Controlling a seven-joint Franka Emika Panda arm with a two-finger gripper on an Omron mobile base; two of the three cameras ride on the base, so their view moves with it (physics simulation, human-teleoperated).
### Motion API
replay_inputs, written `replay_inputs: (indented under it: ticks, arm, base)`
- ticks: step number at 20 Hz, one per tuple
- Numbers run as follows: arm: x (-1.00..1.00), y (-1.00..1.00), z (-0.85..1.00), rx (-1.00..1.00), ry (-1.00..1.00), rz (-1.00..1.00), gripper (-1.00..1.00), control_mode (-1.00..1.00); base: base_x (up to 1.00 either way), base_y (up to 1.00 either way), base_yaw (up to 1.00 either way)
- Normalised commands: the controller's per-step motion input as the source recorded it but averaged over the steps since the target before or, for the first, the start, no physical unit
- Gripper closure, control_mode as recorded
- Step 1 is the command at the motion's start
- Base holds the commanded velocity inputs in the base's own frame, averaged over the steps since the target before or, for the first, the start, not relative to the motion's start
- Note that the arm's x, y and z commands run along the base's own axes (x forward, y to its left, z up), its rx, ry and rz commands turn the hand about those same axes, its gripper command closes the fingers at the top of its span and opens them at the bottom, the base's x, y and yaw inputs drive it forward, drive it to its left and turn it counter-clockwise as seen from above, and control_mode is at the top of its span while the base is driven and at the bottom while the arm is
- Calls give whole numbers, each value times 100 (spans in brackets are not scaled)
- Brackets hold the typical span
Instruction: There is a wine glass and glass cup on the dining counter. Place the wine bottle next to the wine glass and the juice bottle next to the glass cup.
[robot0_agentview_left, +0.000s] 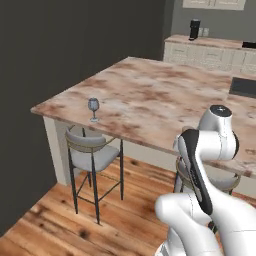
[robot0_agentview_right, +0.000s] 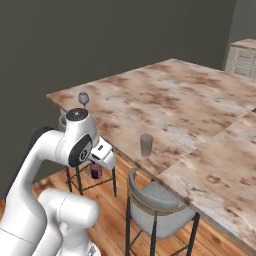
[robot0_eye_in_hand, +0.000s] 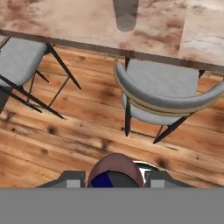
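Between the pincer's (robot0_eye_in_hand: 115, 180) two dark fingertips, in the hand view, I am seeing the rounded brownish-pink shoulder and dark blue patch of the juice bottle (robot0_eye_in_hand: 114, 170), so the jaws are partly closed around it and I am carrying it. Ahead of the pincer and above it in that view, the glass cup (robot0_eye_in_hand: 125, 15) is standing near the edge of the dining counter (robot0_eye_in_hand: 65, 22), with a grey stool (robot0_eye_in_hand: 164, 89) lying between the pincer and the counter. In the right base view the bottle (robot0_agentview_right: 95, 170) is hanging below the white hand, lower than the counter's edge (robot0_agentview_right: 165, 165), and the cup (robot0_agentview_right: 146, 145) is well off to the pincer's right. I am judging that the bottle needs lifting clear above the edge first, then carrying across over the stool, and setting down upright just beside the cup without touching it; a sideways sweep at this height would risk striking the counter's side or the stool's back. The arm is folding tightly, its elbow raised high and its forearm pointing downward and forward toward the floor. The wine glass (robot0_agentview_left: 93, 107) is standing far to the pincer's left, near the counter's corner.
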Motion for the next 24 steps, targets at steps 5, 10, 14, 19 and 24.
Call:
replay_inputs:
  ticks: [5,10,14,19,24]
  arm:
    - [0,0,0,0,0,0,100,100]
    - [0,0,0,0,0,0,100,100]
    - [0,0,0,0,0,0,100,100]
    - [0,0,0,0,0,0,100,100]
    - [0,0,0,0,0,0,100,100]
  base:
    - [39,-13,-39]
    - [39,-22,-33]
    - [42,-25,-10]
    - [36,-12,-13]
    - [2,0,-1]
